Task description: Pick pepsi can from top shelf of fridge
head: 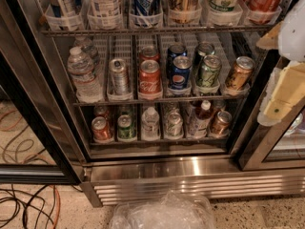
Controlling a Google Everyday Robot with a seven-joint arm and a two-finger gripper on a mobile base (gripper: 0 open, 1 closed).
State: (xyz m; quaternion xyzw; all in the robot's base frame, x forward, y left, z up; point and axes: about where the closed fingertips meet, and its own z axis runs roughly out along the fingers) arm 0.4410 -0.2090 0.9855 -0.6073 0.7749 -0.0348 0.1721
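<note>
The fridge (57, 128) stands open, with black frames and a ribbed steel base. The top shelf (157, 31) runs across the top of the view with clear cup holders. A dark blue can (146, 1), cut off by the top edge, stands in the third holder from the left; it looks like the pepsi can. A second Pepsi can (180, 75) with the globe logo stands on the middle shelf. My gripper (282, 97), white and cream, hangs at the right edge in front of the door frame, apart from all cans.
Other cans fill the top holders. The middle shelf holds a water bottle (82, 75), a silver can, Coca-Cola cans (149, 78), green cans and a brown can. The lower shelf holds more cans and bottles. Cables (24, 204) lie on the floor at left; crumpled plastic (164, 213) lies below.
</note>
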